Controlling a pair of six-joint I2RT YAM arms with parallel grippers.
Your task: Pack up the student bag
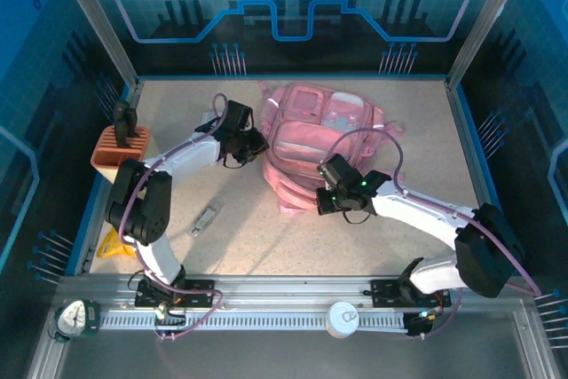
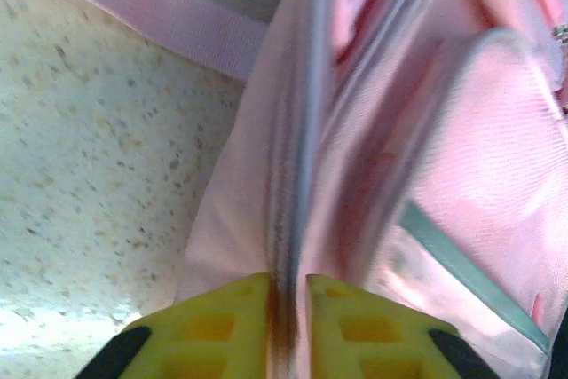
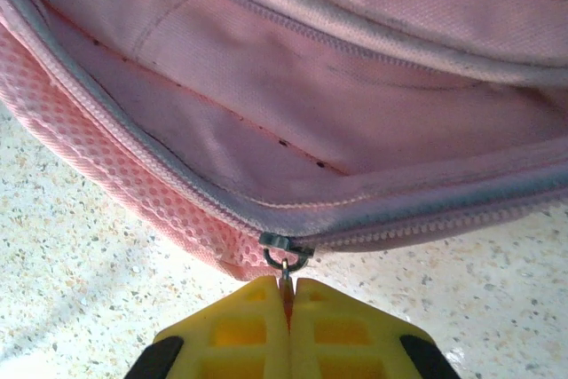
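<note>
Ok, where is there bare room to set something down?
Biggest bare patch: near centre, between the bag, the near rail and the small grey item. Also right of the bag, and the far-left corner behind the pen holder. Crowded: the bag's left side at the left end effector, its near edge at the right end effector.

One student bag [image 1: 324, 139] and one pen holder [image 1: 114, 155].

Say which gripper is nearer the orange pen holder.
Left. The left gripper is at the student bag's left side, right of the pen holder; the right gripper is farther, at its near edge.
</note>
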